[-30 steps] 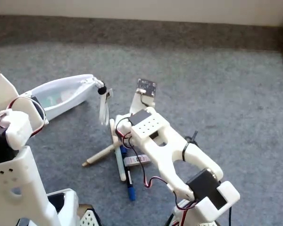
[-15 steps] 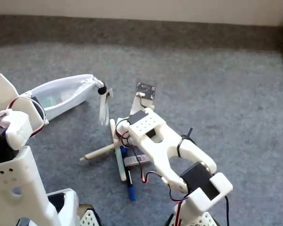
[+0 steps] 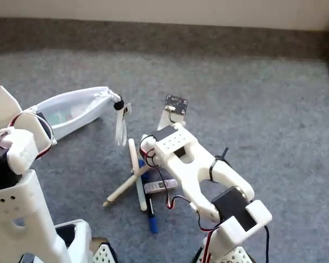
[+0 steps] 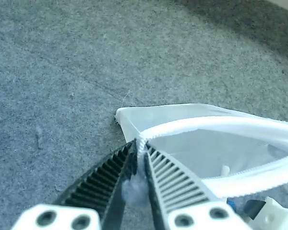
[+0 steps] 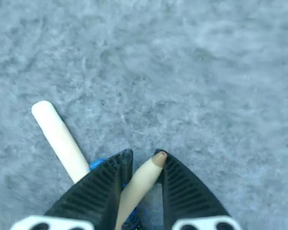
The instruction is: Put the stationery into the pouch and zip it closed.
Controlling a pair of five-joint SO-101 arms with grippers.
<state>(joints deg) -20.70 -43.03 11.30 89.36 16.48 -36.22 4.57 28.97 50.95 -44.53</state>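
Note:
The translucent white pouch (image 3: 77,109) lies at the left with its zipper mouth open and a white strap (image 3: 120,127) hanging off its right end. My left gripper (image 4: 140,147) is shut on the zipper edge at the pouch (image 4: 201,139) corner. Mid-table, my right gripper (image 3: 143,166) is closing on a beige wooden pencil (image 3: 122,189); the pencil (image 5: 143,179) sits between its fingers in the right wrist view. Beside it lie a white pen (image 3: 136,178), seen close as the white pen (image 5: 61,140), a blue pen (image 3: 151,212) and a small grey-white eraser (image 3: 160,186).
Grey carpet (image 3: 252,104) covers the table, open to the right and toward the back. The small circuit board on the right arm is its wrist camera. A greenish item (image 3: 60,117) shows through the pouch wall.
My right gripper has moved slightly down at the pencil, and the pencil's free end has swung nearer to the front. The left arm and pouch have stayed put.

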